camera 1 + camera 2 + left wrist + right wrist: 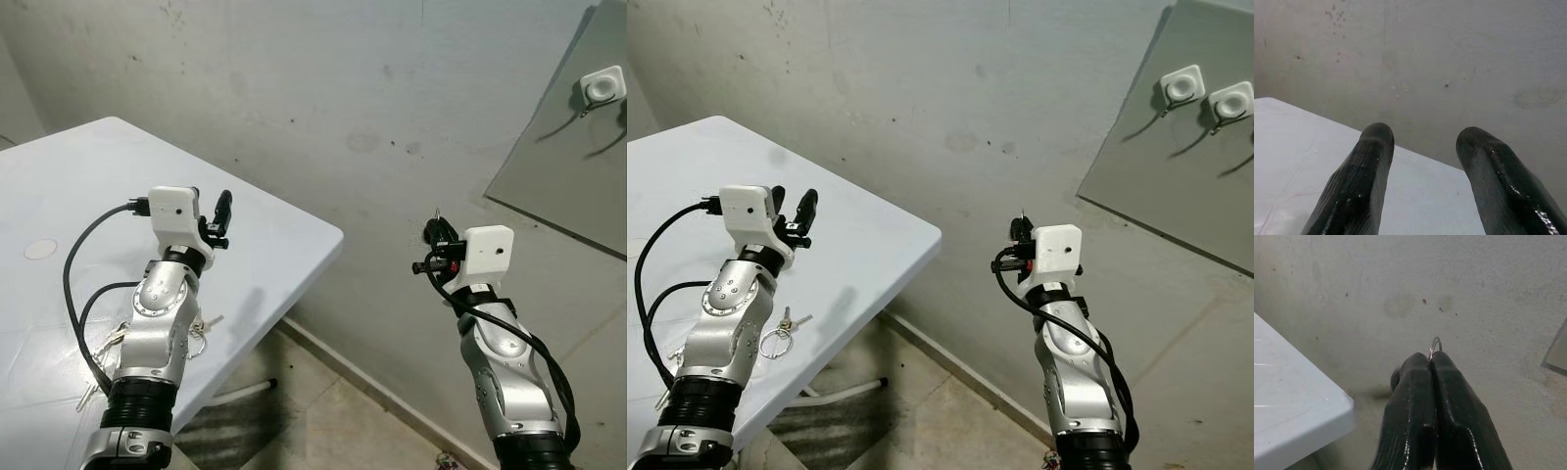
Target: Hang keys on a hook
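The right gripper (1432, 363) pinches a key ring (1435, 345) between pressed fingers, raised before the wall, the hooks (1181, 86) well apart at far right, so hanging remains; the left gripper (1425, 147) stands spread and empty over the table (294, 235), where other keys (784, 331) lie.

Smooth white plastic table (265, 235) (matt), rough stained plaster wall (343, 88)

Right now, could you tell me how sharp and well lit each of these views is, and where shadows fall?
Both eye views are sharp and evenly lit; the left arm's soft shadow lies on the white table, and the hooks cast dark streaks on their grey panel. Left wrist view: the open left tool is slightly soft. Right wrist view: the right tool pinches a key ring, with a faint wall shadow beside it.
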Tool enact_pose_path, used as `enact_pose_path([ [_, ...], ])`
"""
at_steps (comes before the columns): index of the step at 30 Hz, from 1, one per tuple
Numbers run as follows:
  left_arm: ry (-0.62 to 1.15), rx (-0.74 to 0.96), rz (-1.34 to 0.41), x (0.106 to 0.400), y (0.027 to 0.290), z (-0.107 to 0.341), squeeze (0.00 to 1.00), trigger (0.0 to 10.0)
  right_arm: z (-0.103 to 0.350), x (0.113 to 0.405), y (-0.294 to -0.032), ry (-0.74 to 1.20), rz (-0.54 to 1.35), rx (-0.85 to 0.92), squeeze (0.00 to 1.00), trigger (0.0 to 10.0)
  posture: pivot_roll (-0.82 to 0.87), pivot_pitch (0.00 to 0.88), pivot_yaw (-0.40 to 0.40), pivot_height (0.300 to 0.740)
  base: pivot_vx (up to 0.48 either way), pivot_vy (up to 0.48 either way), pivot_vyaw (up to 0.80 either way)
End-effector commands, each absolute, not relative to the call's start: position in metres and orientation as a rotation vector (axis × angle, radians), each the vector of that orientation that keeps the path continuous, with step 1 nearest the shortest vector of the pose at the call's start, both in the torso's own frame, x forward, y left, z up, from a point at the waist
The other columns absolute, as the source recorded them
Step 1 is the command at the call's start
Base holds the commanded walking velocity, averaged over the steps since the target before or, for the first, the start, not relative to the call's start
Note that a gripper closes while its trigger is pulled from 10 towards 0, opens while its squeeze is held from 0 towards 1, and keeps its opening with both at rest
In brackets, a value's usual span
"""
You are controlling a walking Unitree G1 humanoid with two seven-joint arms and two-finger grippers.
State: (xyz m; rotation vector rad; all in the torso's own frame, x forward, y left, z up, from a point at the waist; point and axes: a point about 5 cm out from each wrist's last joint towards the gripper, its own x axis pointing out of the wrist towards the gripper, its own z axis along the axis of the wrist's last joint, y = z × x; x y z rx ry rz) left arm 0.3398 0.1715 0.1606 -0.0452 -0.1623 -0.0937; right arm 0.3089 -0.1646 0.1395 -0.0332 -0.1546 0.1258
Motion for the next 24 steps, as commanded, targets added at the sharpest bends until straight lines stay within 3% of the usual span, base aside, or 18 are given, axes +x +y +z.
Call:
enact_pose_path([
  [1, -0.181, -0.09, -0.11, 0.3409, 0.167, 0.1656, 0.0, 10.0, 0.1463, 0.3096, -0.1693, -0.177, 0.115, -0.044, 0.0, 10.0, -0.08, 0.0, -0.053, 0.74, 0.0, 0.0, -0.68],
  [24, -0.125, -0.093, -0.058, 0.3419, 0.1713, 0.1605, 0.0, 10.0, 0.147, 0.3108, -0.1703, -0.169, 0.111, -0.046, 0.0, 10.0, -0.07, 0.0, -0.064, 0.74, 0.0, 0.0, -0.67],
])
